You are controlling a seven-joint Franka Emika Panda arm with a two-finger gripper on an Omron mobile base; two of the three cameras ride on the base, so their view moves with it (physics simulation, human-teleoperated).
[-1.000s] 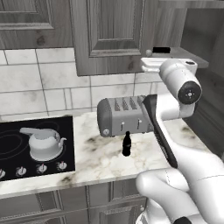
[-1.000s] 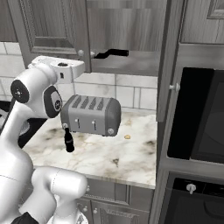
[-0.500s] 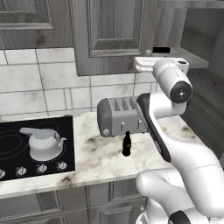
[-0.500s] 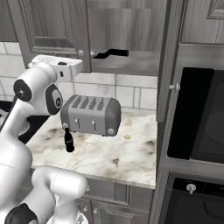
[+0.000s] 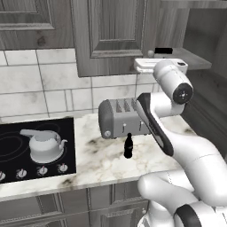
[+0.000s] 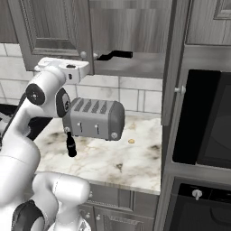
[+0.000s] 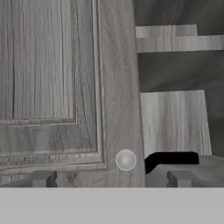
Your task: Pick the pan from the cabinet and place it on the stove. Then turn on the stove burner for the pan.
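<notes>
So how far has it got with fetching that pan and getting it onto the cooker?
Done: the dark grey wood-grain cabinet's right door stands open, showing the pan's long black handle on the shelf. In hand: the open gripper faces the closed door's round silver knob, holding nothing. Left: moving the pan to the black glass stove, where a silver-white kettle sits, then turning a burner knob.

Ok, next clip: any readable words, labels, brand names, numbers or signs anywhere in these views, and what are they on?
None can be read.
The toaster: plain silver front, no brand or lettering visible.
The stove: grey ring markings and knobs, with no legible numbers or symbols.
The small dark bottle: no label that can be made out.
The cabinet door: bare wood grain and a round knob.
</notes>
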